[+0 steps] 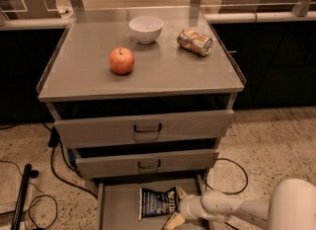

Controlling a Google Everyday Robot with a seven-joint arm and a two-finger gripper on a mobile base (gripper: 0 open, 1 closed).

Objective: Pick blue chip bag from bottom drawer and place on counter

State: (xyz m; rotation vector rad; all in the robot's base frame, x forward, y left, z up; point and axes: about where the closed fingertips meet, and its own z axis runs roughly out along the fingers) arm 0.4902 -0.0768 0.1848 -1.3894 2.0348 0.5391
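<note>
The blue chip bag (pixel 157 202) lies flat on the grey floor of the open bottom drawer (pixel 117 209), near its middle. My gripper (pixel 175 207) reaches in from the right at the bag's right edge, low in the drawer. Its tan fingers (pixel 179 193) are spread, one at the bag's far right corner and one at its near right corner. They are not closed on the bag. The counter (pixel 163 71) is the grey cabinet top above.
On the counter stand a red apple (pixel 121 60), a white bowl (pixel 146 28) and a crushed can (pixel 195 42). Two upper drawers (pixel 143 128) stick out slightly above the bottom one. Black cables (pixel 54 165) lie on the floor at left.
</note>
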